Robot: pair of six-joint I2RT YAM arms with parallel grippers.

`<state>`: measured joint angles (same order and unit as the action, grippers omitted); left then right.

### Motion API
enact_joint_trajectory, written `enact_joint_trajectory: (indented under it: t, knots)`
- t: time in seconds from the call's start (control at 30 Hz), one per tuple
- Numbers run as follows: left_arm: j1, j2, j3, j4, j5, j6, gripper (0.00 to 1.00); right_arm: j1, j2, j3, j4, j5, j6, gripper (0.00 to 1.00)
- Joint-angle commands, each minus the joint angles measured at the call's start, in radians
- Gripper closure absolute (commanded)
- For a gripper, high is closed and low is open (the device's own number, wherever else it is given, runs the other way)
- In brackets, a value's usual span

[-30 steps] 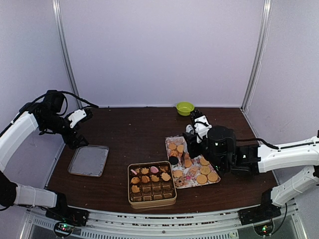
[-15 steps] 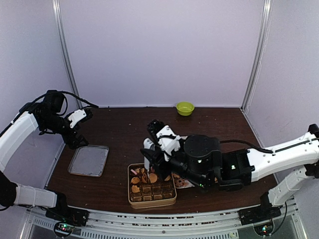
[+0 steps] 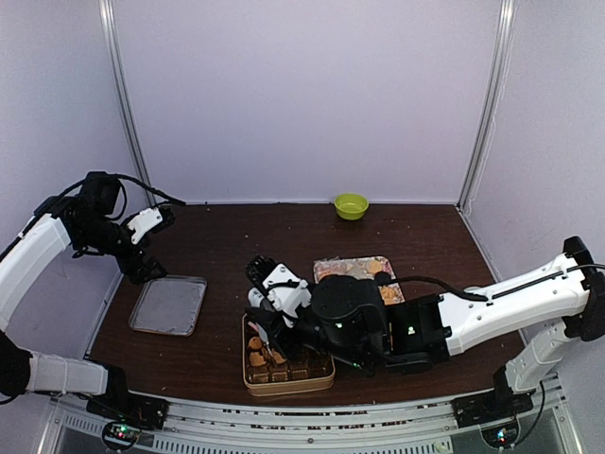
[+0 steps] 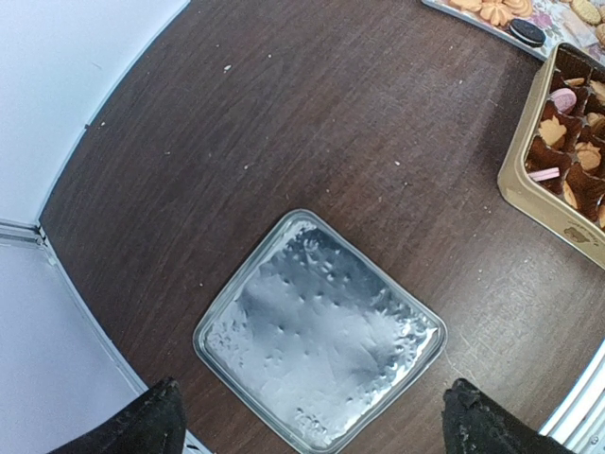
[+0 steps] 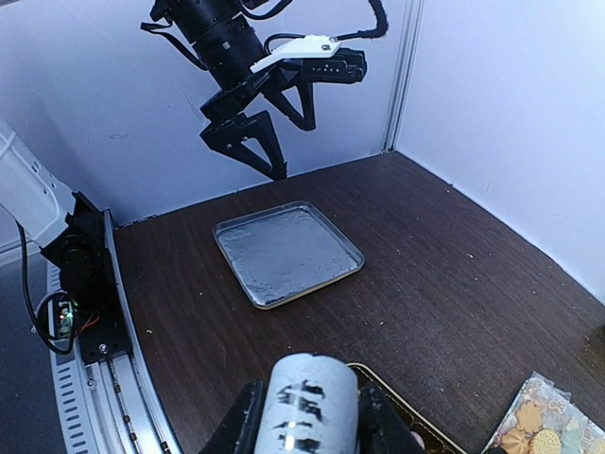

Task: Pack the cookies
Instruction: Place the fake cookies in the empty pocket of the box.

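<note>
The cookies point(image 4: 553, 132) are sitting in the slots of a gold tin point(image 4: 518, 189), with more on a patterned sheet point(image 3: 364, 268) just behind it. The right pincer point(image 3: 265, 326) hangs high over the tin's left side, jaws partway closed, and honestly can't tell if it's got anything. The left pincer point(image 4: 307, 427) is spread wide open above a silver tray point(image 4: 317, 331), off to the left on the table point(image 3: 236, 246).
</note>
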<state>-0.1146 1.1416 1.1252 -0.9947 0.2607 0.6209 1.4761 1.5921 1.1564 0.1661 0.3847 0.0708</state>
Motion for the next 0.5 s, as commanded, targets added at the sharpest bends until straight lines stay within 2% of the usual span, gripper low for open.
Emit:
enact_joint_trajectory:
  t: [0.0,0.23,0.47]
  knots:
    - [0.005,-0.009,-0.006,0.031,0.002,0.008,0.03,0.0,0.006,0.029,0.017,0.001,-0.016,0.71]
    - [0.005,-0.01,-0.006,0.031,0.006,0.009,0.03,-0.004,-0.01,0.021,0.018,-0.025,-0.004,0.59]
    - [0.004,-0.012,-0.003,0.031,0.013,0.007,0.03,-0.03,-0.059,-0.017,0.053,-0.046,0.036,0.61]
